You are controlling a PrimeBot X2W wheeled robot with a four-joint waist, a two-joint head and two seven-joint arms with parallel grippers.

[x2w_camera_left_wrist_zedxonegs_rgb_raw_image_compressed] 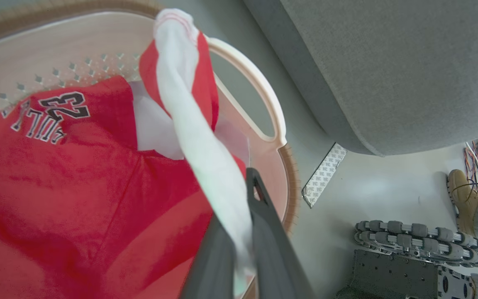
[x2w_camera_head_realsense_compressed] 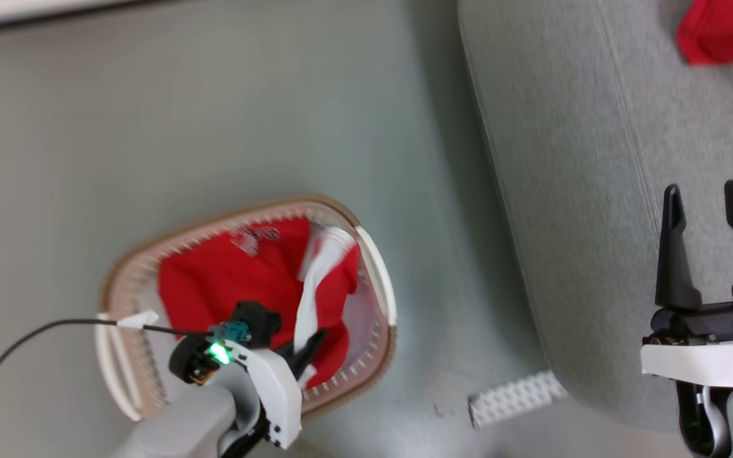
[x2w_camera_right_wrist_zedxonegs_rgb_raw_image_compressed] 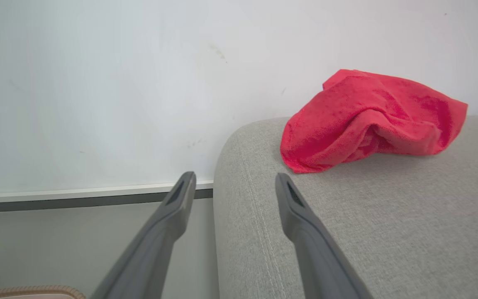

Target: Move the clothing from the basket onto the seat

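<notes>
red-and-white clothing [x2w_camera_left_wrist_zedxonegs_rgb_raw_image_compressed: 206, 158] pinched in left hand [x2w_camera_left_wrist_zedxonegs_rgb_raw_image_compressed: 241, 211] inside basket [x2w_camera_head_realsense_compressed: 380, 270]; right hand [x2w_camera_head_realsense_compressed: 702, 191] spread over seat [x2w_camera_head_realsense_compressed: 583, 191].

The pale grey left forearm [x2w_camera_head_realsense_compressed: 175, 426] ends in a white wrist shell [x2w_camera_head_realsense_compressed: 274, 388] with a green light [x2w_camera_head_realsense_compressed: 217, 351], a teal connector [x2w_camera_head_realsense_compressed: 231, 331] and a thin black cable [x2w_camera_head_realsense_compressed: 23, 334] bearing a white tag [x2w_camera_head_realsense_compressed: 139, 320]. The left jaws are long, dark grey and tapered. The right jaws are two slim dark blades, each with a slot near its tip, set on a black block [x2w_camera_head_realsense_compressed: 710, 321] above a white band [x2w_camera_head_realsense_compressed: 704, 366]. The base carries a wheel of grey rollers [x2w_camera_left_wrist_zedxonegs_rgb_raw_image_compressed: 417, 238] and a dark grey plate [x2w_camera_left_wrist_zedxonegs_rgb_raw_image_compressed: 392, 270].
</notes>
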